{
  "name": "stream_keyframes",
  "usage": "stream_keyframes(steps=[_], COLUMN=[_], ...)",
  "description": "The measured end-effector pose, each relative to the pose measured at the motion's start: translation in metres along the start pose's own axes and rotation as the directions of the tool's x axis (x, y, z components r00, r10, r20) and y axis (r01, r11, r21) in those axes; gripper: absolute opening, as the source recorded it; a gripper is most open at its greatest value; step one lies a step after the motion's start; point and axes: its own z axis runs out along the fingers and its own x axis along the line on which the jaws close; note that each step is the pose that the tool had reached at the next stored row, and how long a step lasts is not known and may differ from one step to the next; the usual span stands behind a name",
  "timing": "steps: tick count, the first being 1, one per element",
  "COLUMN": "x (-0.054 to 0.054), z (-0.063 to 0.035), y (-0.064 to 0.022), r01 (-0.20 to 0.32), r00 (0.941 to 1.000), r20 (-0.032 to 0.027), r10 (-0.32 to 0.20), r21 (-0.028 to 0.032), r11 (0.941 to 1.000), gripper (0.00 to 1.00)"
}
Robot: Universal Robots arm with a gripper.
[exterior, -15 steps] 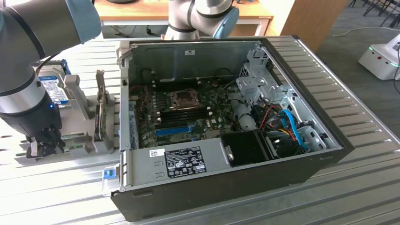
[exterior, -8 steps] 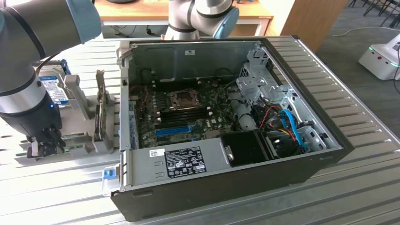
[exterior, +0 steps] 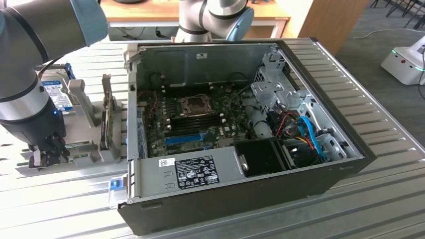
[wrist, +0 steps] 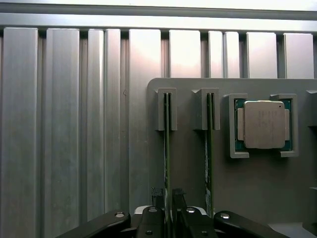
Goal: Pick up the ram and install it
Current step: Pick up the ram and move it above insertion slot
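Our gripper [wrist: 168, 197] straddles the ram [wrist: 167, 148] in its gray holder [wrist: 188, 163] with jaws parted, not clamped. A second stick [wrist: 209, 148] stands between ram and processor [wrist: 264, 124].

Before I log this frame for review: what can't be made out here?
- Ram: wrist view sees it edge-on; sticker and chips hidden.
- Gripper: exterior view, its own body hides what it touches.
- Motherboard memory slots: exterior view, too small to judge latches.
- Hard drive: exterior view, partly behind the arm.
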Motion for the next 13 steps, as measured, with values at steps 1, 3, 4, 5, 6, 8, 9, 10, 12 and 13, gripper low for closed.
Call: stream_keyframes(steps=[1, 3, 4, 5, 6, 8, 9, 10, 12, 13], x=[0.0000, 0.0000, 0.0000, 0.0000, 0.0000, 0.0000, 0.0000, 0.0000, 0.0000, 0.0000], z=[0.0000, 0.0000, 0.0000, 0.0000, 0.0000, 0.0000, 0.0000, 0.0000, 0.0000, 0.0000], y=[0.0000, 0.0000, 0.0000, 0.0000, 0.0000, 0.0000, 0.0000, 0.0000, 0.0000, 0.0000], r01=[0.000, 0.000, 0.000, 0.000, 0.000, 0.000, 0.000, 0.000, 0.000, 0.000], r00=[1.0000, 1.0000, 1.0000, 1.0000, 1.0000, 1.0000, 1.0000, 1.0000, 1.0000, 1.0000], r20=[0.0000, 0.0001, 0.0001, 0.0001, 0.0000, 0.0000, 0.0000, 0.0000, 0.0001, 0.0000], r10=[0.000, 0.000, 0.000, 0.000, 0.000, 0.000, 0.000, 0.000, 0.000, 0.000], r21=[0.0000, 0.0000, 0.0000, 0.0000, 0.0001, 0.0000, 0.0000, 0.0001, 0.0001, 0.0001], r11=[1.0000, 1.0000, 1.0000, 1.0000, 1.0000, 1.0000, 1.0000, 1.0000, 1.0000, 1.0000], gripper=[0.21, 0.20, 0.13, 0.13, 0.13, 0.12, 0.12, 0.12, 0.12, 0.12])
